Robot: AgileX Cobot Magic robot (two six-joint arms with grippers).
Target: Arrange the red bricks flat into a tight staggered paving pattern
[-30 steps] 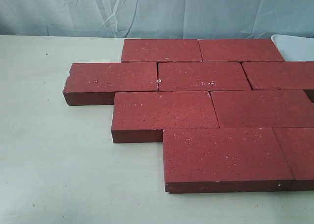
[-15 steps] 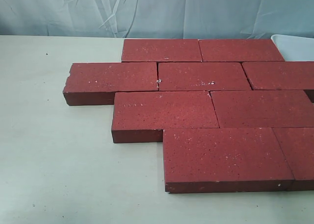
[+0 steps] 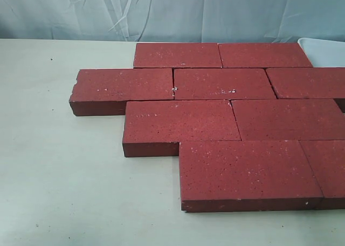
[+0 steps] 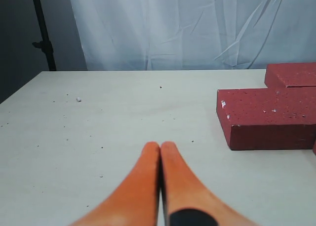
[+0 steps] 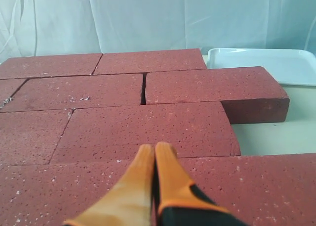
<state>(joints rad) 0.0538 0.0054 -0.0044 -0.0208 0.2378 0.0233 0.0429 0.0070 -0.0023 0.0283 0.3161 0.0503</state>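
Observation:
Several dark-red bricks lie flat on the table in four staggered rows, edges touching. The leftmost brick of the second row juts out to the left; the left wrist view shows its end. No gripper appears in the exterior view. My left gripper is shut and empty, hovering over bare table left of the bricks. My right gripper is shut and empty, well above the brick paving, not touching it.
A white tray sits beyond the bricks at the back right, its corner showing in the exterior view. A pale curtain hangs behind the table. A dark stand pole rises at the table's far left corner.

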